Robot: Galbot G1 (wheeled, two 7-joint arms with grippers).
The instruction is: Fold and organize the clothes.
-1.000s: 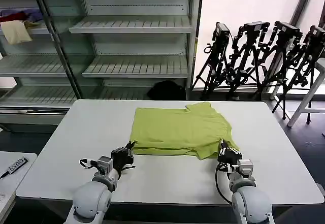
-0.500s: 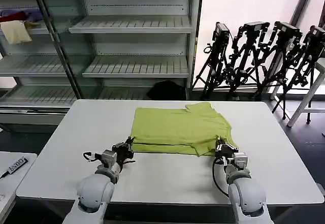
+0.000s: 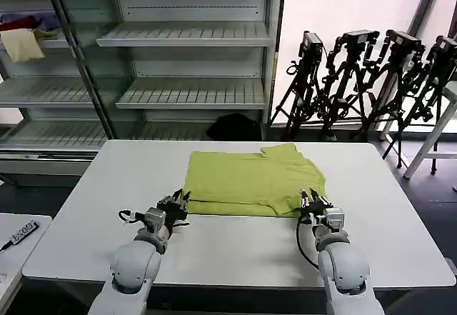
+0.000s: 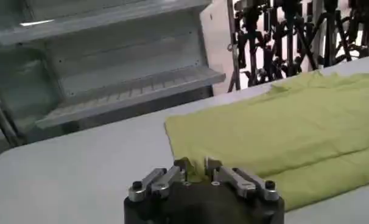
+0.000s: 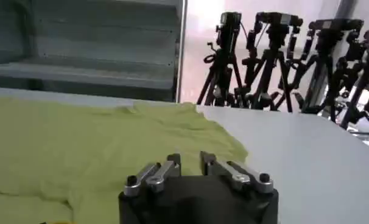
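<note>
The lime yellow-green T-shirt (image 3: 250, 179) lies flat across the far middle of the white table (image 3: 235, 251), with a second layer showing along its near edge. My left gripper (image 3: 178, 202) is at the shirt's near left corner, and in the left wrist view the gripper (image 4: 198, 165) is open. My right gripper (image 3: 312, 202) is at the near right corner by the sleeve. The right wrist view has that gripper (image 5: 189, 159) open above the shirt's (image 5: 81, 152) edge.
Grey metal shelving (image 3: 193, 93) stands behind the table, with a cream cloth (image 3: 21, 43) and a red cloth (image 3: 21, 23) on its upper left shelf. Black camera tripods (image 3: 371, 79) stand at the back right. Bare tabletop lies in front of and beside the shirt.
Both grippers have moved forward, away from the table's front edge, to the shirt's near corners. The shirt's near edge has shifted slightly farther back with them.
</note>
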